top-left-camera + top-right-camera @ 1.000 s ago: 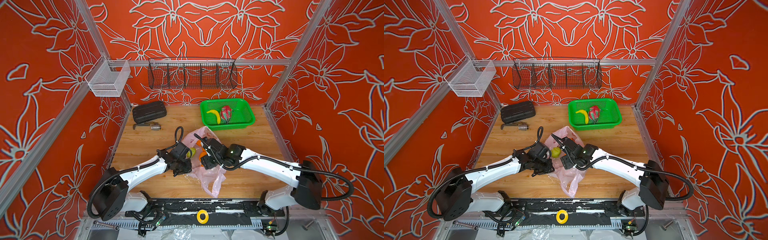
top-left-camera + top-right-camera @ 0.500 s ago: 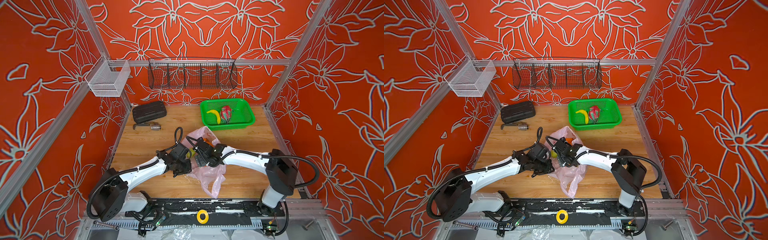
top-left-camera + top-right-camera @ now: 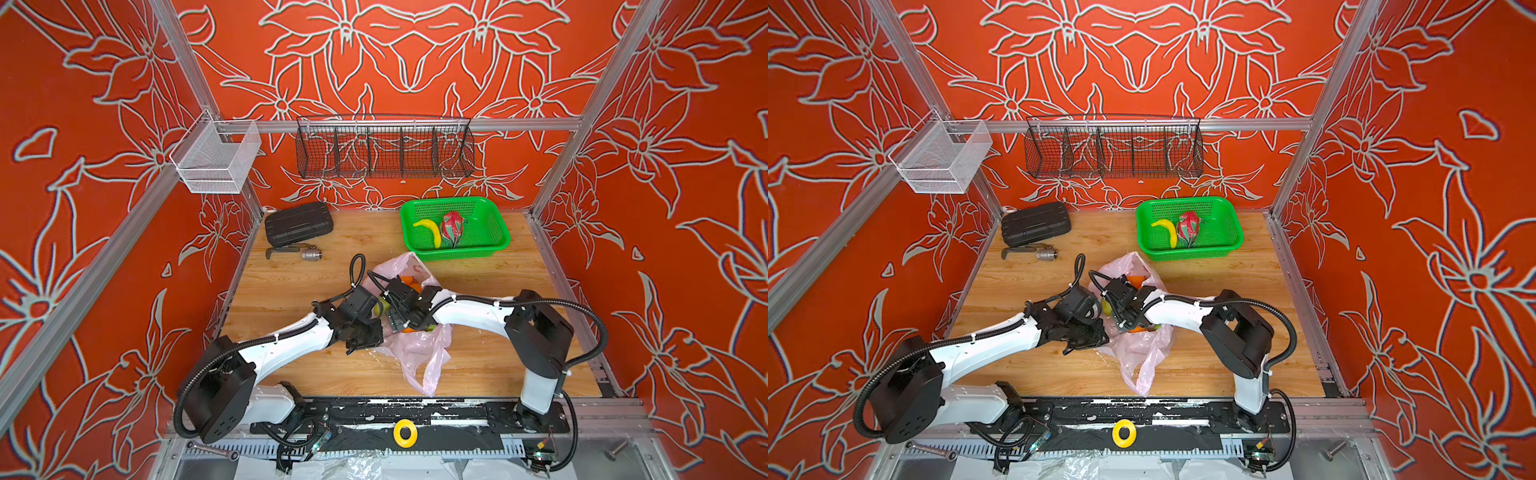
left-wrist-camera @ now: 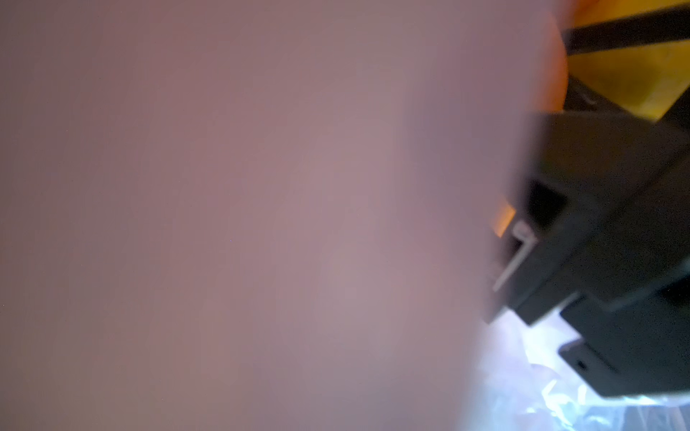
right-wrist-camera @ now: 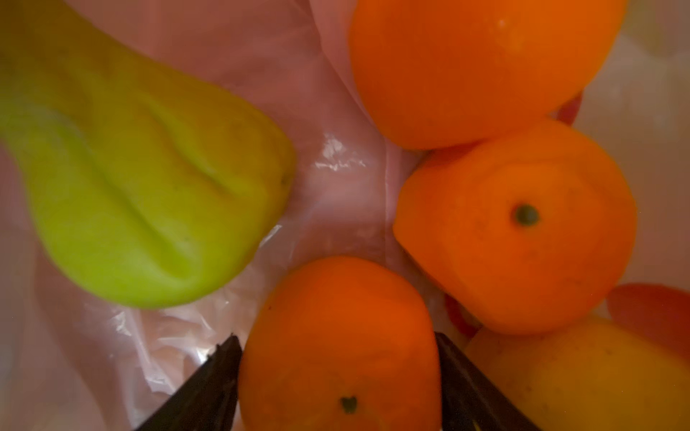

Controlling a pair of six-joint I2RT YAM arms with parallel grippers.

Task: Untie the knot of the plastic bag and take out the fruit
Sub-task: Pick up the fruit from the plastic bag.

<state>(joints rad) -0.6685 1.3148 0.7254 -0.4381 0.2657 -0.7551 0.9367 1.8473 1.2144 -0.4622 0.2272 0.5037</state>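
Observation:
The pale pink plastic bag [image 3: 419,353] [image 3: 1142,353] lies open mid-table; its knot is out of view. My right gripper [image 5: 335,337] [image 3: 400,325] reaches inside, both fingers pressed against the sides of one orange [image 5: 336,373]. Two more oranges [image 5: 515,224] [image 5: 474,63], a bumpy green fruit [image 5: 149,209] and a yellowish fruit [image 5: 578,373] lie around it. My left gripper [image 3: 362,337] [image 3: 1086,336] sits at the bag's left rim and looks pinched on the film. Pink film [image 4: 261,224] covers most of the left wrist view. A dragon fruit [image 3: 453,228] rests in the green basket.
The green basket [image 3: 494,245] at the back right also holds a banana [image 3: 430,232]. A black case [image 3: 298,224] and a metal tool [image 3: 291,252] lie at the back left. A black wire rack [image 3: 384,147] and a white mesh bin [image 3: 214,162] hang on the walls.
My right arm has folded in and pushed its gripper deeper into the bag, leftwards. The left arm has stayed put at the rim.

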